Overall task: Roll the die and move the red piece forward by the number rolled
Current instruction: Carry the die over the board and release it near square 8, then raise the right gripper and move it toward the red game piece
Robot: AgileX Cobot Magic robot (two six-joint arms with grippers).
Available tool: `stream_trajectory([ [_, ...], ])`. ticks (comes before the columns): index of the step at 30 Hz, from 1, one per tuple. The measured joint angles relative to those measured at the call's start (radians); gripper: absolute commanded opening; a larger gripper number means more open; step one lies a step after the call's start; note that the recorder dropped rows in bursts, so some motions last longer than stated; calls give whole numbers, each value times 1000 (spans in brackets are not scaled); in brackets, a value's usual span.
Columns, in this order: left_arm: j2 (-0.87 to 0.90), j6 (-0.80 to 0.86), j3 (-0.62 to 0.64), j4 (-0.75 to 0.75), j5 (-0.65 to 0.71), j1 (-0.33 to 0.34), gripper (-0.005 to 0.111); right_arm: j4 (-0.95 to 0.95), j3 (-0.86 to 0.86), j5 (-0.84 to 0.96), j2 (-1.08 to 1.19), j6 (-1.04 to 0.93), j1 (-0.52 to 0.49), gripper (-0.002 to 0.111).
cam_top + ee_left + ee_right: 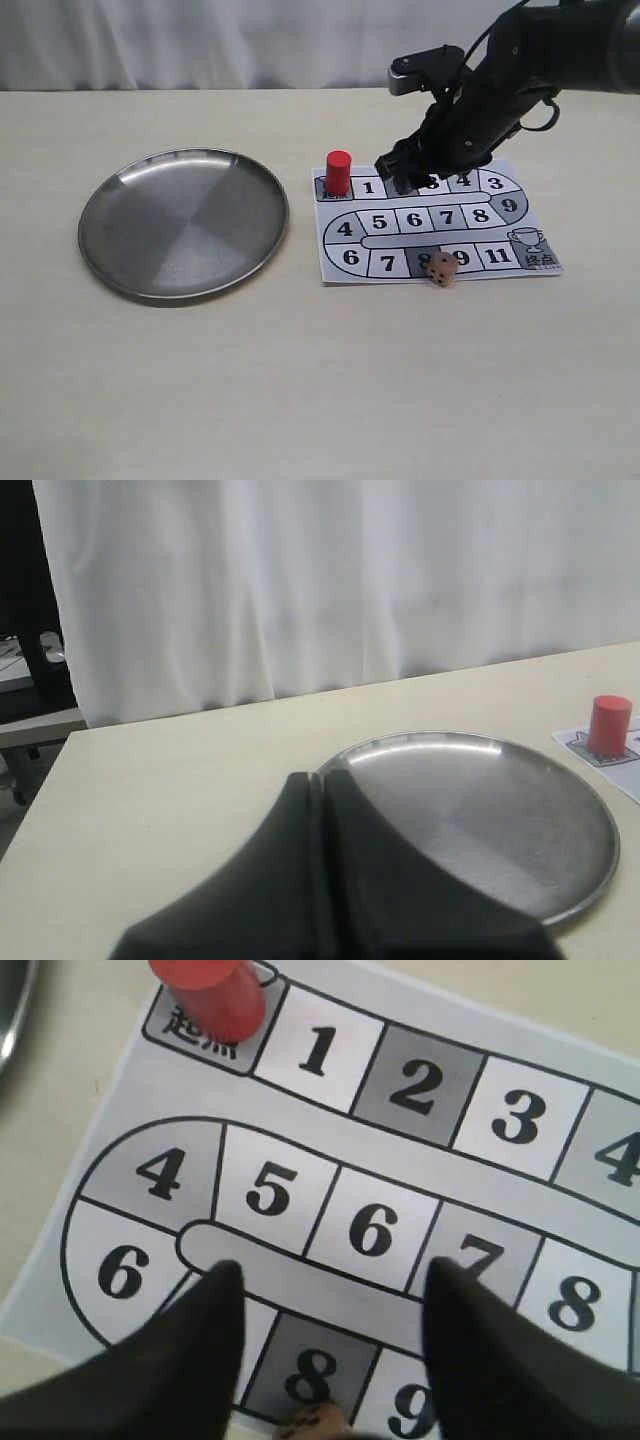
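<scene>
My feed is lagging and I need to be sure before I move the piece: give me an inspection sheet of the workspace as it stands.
Surface: beige table with a printed numbered board lying flat on it.
Job's things: red piece upright on the board's start square; die at the board's near edge by squares 8 and 9, pips too small to count.
Clutter: empty round metal plate left of the board in the exterior view, apart from it.
Grippers: right gripper open, above the board's middle squares, holding nothing; left gripper shut, empty, raised well away from the plate.
Cables: black cable loop on the right arm, off the table.
Surroundings: white curtain behind the table.
</scene>
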Motion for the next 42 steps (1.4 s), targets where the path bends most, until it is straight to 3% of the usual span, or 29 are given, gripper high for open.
stream_trajectory([
  [3, 0, 0, 0, 0, 0, 0, 0, -56, 0, 44, -25, 0, 0, 4],
  [16, 0, 0, 0, 0, 0, 0, 0, -208, 27, 327, -231, -37, 0, 5],
  [27, 0, 0, 0, 0, 0, 0, 0, -225, 305, 170, -104, -125, 0, 5],
  [42, 0, 0, 0, 0, 0, 0, 0, -229, 314, 87, -54, -139, 0, 5],
])
